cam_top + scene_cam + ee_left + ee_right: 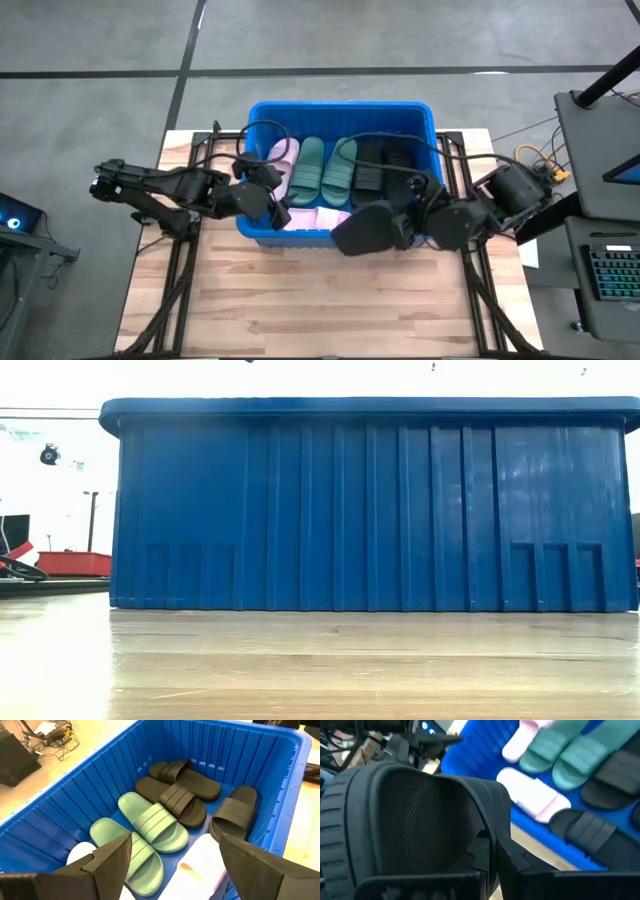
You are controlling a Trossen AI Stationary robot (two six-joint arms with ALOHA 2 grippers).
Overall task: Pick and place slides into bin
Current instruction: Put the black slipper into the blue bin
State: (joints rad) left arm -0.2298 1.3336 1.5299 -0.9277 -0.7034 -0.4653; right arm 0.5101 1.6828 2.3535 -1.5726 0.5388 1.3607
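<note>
- You see a grey concrete floor (400, 35) with dark seams around the wooden desk (330, 300).
- A keyboard (612, 275) lies at your right.
- Bright backlight fills the room behind.

My bin (430, 150) is bright blue, walls ribbed. Inside: two sage green slides (150, 822), black slides (175, 800) with grooved straps, pale pink slides (530, 795). My right gripper (487, 857) clamps a black slide (415, 815) with mesh-textured footbed. Tabletop (330, 300) is light wood planking.
</note>
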